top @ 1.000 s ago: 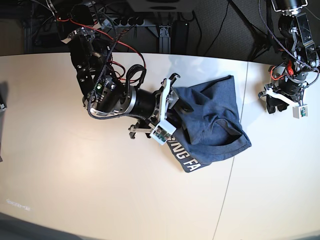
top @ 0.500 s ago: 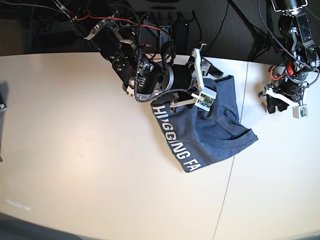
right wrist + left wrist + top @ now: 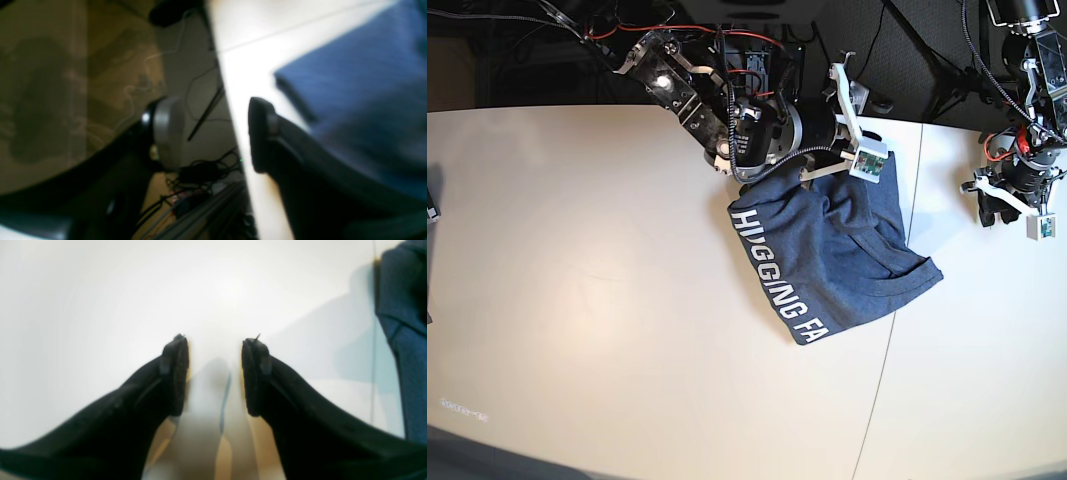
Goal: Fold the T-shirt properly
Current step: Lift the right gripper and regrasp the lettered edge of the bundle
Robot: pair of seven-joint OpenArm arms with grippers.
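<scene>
Heathered blue-grey cotton, the T-shirt (image 3: 842, 250) lies bunched near the white table's (image 3: 577, 300) far edge, its lettered hem running diagonally toward us; our right gripper (image 3: 852, 125) hangs just beyond its far edge, jaws parted and gripping nothing, clearly the nearer; our left gripper (image 3: 215, 373), likewise released and unladen, hovers over bare tabletop, well apart from the cloth.
</scene>
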